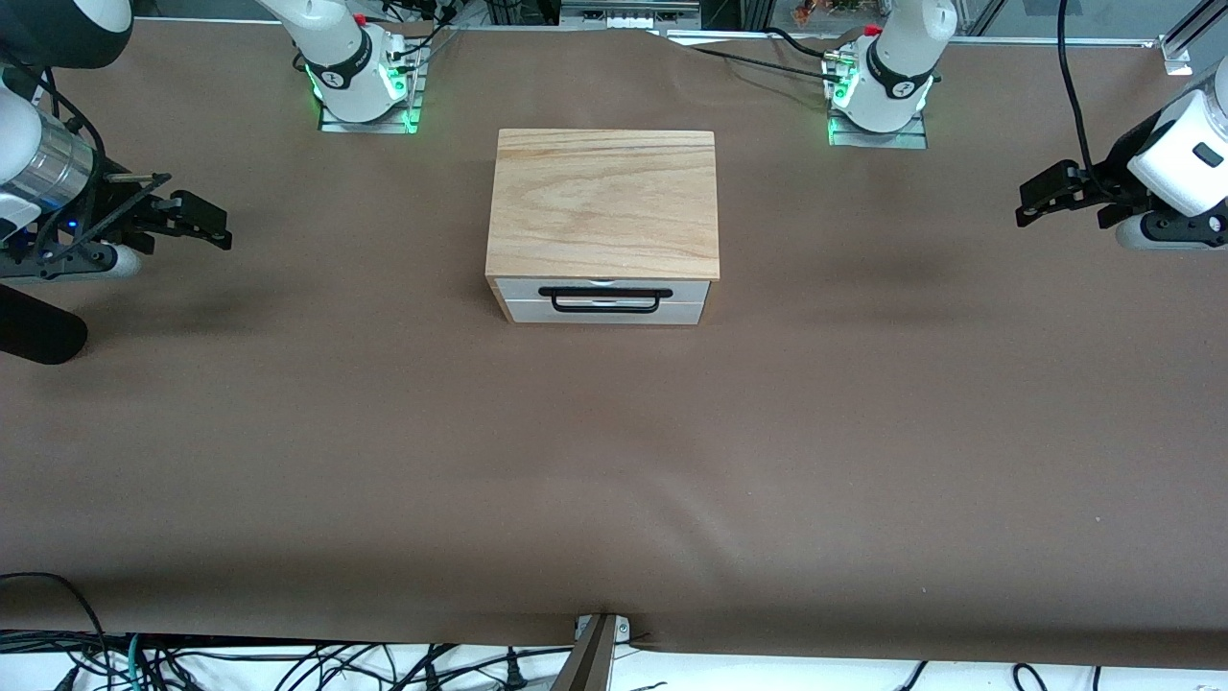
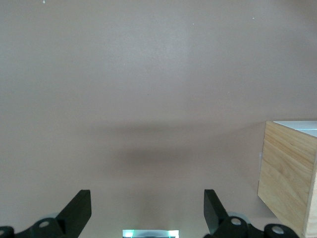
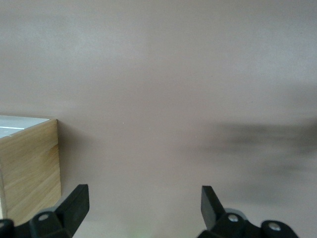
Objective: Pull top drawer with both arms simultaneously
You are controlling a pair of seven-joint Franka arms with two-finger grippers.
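Waiting at start: top drawer (image 1: 604, 290) seen fully shut, nothing pulled yet.
Drawer sits in the oak cabinet (image 1: 602, 202) at worktop (image 1: 614, 451) centre, handle (image 1: 601, 298) facing 6 o'clock. Left pincer (image 1: 1041, 200) is held at 3 o'clock, right pincer (image 1: 203, 223) at 9 o'clock; both spread wide, empty, well apart from handle. Approach, grasp and pull all remain.

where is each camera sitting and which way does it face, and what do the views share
Front view: high across the table, facing both arm bases; the light-oak cabinet box with its closed white-fronted top drawer, the left gripper and the right gripper over the brown table cover.
Left wrist view: on the left wrist, looking down at the cover; open left gripper, cabinet side.
Right wrist view: likewise; open right gripper, cabinet side.
All three views share the cabinet.
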